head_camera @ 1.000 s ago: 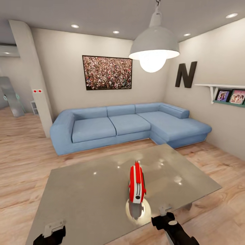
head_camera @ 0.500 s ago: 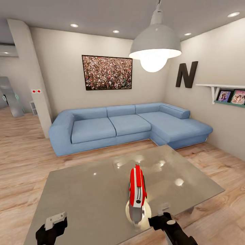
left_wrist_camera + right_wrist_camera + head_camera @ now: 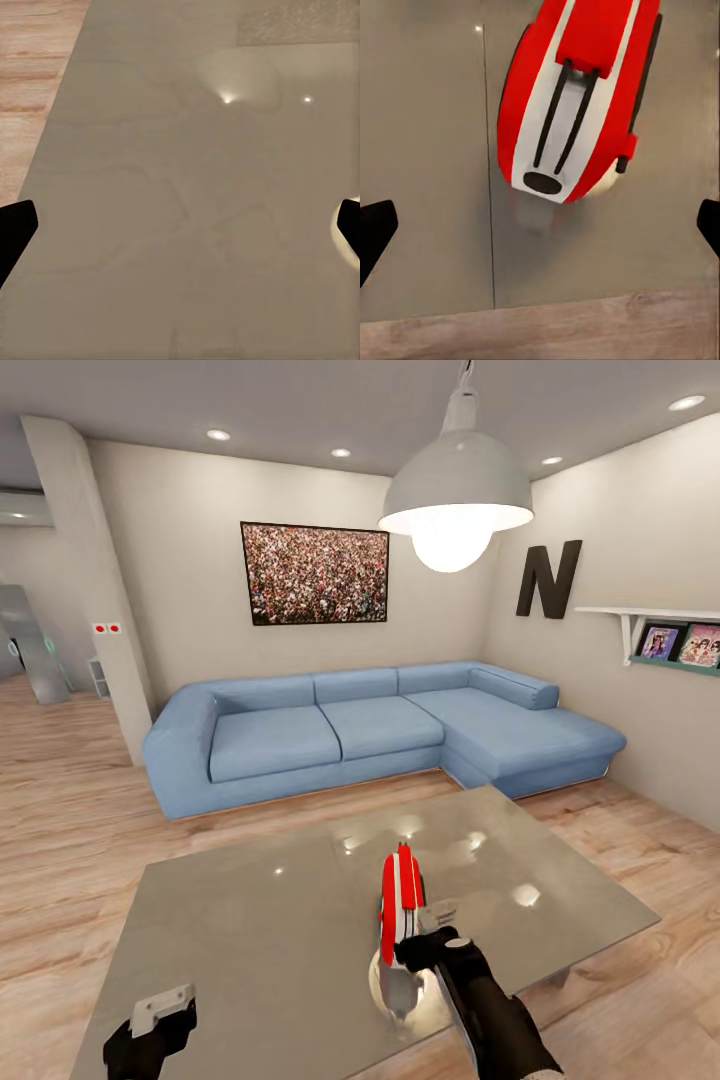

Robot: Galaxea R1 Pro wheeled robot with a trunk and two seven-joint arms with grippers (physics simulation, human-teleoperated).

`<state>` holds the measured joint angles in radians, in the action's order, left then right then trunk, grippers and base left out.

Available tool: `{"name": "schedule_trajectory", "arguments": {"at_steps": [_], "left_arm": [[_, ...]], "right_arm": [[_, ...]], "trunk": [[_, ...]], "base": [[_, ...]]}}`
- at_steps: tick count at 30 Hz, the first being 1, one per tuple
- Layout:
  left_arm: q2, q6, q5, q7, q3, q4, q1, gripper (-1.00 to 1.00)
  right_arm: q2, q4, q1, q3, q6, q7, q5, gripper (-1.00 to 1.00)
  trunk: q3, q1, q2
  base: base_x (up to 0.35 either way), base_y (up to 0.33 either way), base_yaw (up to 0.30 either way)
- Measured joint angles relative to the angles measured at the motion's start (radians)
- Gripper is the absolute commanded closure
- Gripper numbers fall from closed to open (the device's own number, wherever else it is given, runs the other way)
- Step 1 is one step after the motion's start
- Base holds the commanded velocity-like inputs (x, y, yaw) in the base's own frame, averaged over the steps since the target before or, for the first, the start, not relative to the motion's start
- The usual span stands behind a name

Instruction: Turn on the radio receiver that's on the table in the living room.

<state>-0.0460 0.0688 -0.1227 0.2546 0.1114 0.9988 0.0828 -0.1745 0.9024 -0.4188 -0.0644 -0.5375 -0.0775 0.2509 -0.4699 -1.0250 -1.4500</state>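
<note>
- Head view: a living room with a blue corner sofa (image 3: 380, 725) against the far wall and a white pendant lamp (image 3: 455, 490) hanging overhead. The radio receiver (image 3: 400, 905) is standing upright on its thin edge on the table (image 3: 250, 930), on the near half of the glossy top, somewhat toward the right edge and well in from every corner. The right gripper (image 3: 437, 932) is hovering above the radio's near end; whether it is touching cannot be told from here. The left gripper (image 3: 160, 1015) is waiting over the near left corner of the table, well apart from the radio.
- Left wrist view: bare grey tabletop is lying between the two dark fingertips (image 3: 15, 232), which are spread wide and holding nothing. The table's edge and the wood floor (image 3: 34, 67) are showing to one side.
- Right wrist view: the radio's narrow red and white edge is sitting between wide-spread fingertips (image 3: 375, 232), which are gripping nothing. A table edge and floor are lying on the near side of the radio.
- Handling, as a judgement: the radio is looking light, rigid and smooth-shelled, and balancing on its thin edge on a slick top, so a sideways push is likely to tip or slide it. Pinching across the two flat faces, or steadying one face while pressing the dial, seems safest.
</note>
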Motion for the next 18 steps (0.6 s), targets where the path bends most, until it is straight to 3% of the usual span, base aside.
{"name": "schedule_trajectory", "arguments": {"at_steps": [3,6,7,9,18], "left_arm": [[0.000,0.000,0.000,0.000,-0.001,0.000,0.000,-1.00],[0.002,0.000,0.000,-0.001,-0.001,-0.001,0.000,-1.00],[0.002,0.000,0.000,-0.001,-0.001,-0.001,0.000,-1.00],[0.004,0.000,0.000,-0.001,-0.004,-0.009,0.000,-1.00],[0.005,0.002,0.000,-0.006,-0.007,-0.014,0.000,-1.00]], "right_arm": [[0.000,0.113,-0.020,-0.002,-0.058,0.001,-0.019,-1.00],[0.000,0.162,-0.064,-0.004,-0.121,0.000,-0.048,-1.00],[0.000,0.167,-0.076,-0.004,-0.137,0.000,-0.055,-1.00],[0.000,0.185,-0.142,-0.005,-0.209,-0.001,-0.111,-1.00],[0.000,0.196,-0.284,-0.005,-0.305,-0.001,-0.165,-1.00]], "trunk": [[0.000,0.000,0.000],[0.000,0.000,0.000],[0.000,0.000,0.000],[0.000,0.000,0.000],[0.000,0.000,0.000]], "base": [[0.000,0.000,0.000],[0.000,0.000,0.000],[0.000,0.000,0.000],[0.000,0.000,0.000],[0.000,0.000,0.000]]}}
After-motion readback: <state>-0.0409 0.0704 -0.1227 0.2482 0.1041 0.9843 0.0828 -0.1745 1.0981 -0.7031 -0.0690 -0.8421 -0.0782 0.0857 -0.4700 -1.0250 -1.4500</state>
